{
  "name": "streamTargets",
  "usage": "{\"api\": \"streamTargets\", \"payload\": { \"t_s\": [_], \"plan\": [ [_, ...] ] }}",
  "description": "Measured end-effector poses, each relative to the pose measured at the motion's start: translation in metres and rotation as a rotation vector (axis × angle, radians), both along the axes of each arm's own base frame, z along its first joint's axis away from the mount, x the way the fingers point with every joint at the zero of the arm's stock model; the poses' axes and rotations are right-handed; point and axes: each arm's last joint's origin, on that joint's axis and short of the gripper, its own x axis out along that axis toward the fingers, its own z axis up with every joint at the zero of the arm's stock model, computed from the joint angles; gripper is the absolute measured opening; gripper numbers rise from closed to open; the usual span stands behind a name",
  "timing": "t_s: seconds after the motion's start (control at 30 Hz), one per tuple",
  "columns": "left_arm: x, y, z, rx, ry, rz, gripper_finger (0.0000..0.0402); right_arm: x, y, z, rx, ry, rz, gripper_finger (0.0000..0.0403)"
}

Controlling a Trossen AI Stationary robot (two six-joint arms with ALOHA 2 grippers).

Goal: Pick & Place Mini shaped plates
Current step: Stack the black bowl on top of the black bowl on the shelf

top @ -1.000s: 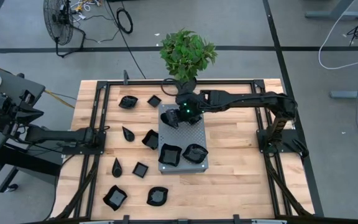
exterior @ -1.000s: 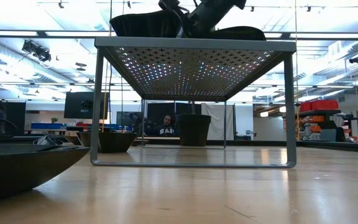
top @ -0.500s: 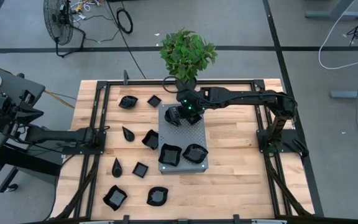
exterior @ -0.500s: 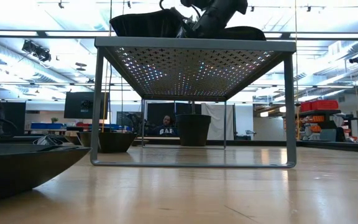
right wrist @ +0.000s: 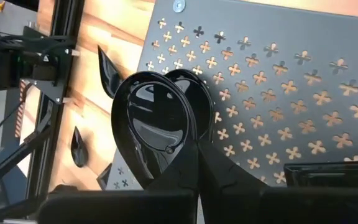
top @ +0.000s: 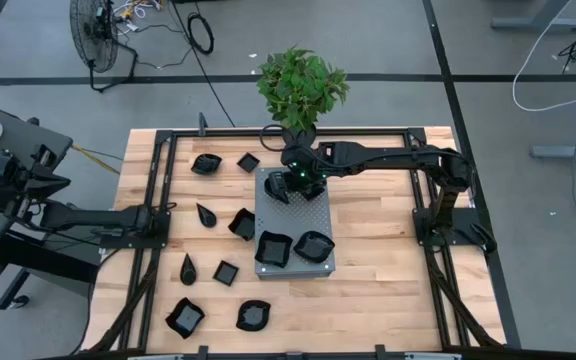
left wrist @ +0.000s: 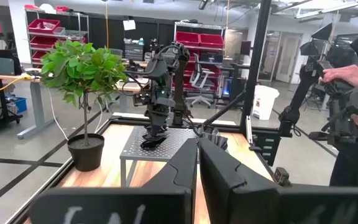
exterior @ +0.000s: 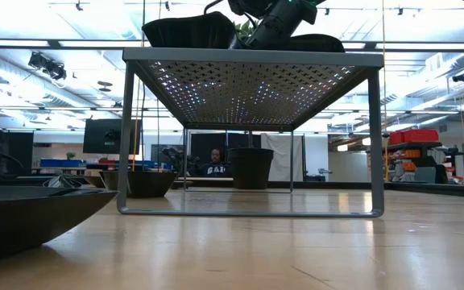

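perforated slab [top: 294, 222] — end effector [top: 280, 190] hides teardrop plate [right wrist: 154, 130]

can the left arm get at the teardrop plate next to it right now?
Probably yes. The left gripper sits shut at the table's left edge, and the teardrop plate lies on bare wood well to the right of it, the frame rails between. The right gripper is busy over the perforated stand.
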Motion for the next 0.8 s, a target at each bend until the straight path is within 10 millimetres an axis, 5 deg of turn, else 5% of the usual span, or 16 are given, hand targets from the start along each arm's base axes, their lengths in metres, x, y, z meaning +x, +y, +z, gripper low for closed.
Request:
{"api": "streamTargets", "payload": {
  "t_s": [0.8],
  "plan": [
    [0.0000, 0.0000, 0.0000, 0.000, 0.000, 0.000, 0.0023, 0.0016, -0.0014, 0.0013, 0.014, -0.022, -0.085, 0.0019]
  ]
}}
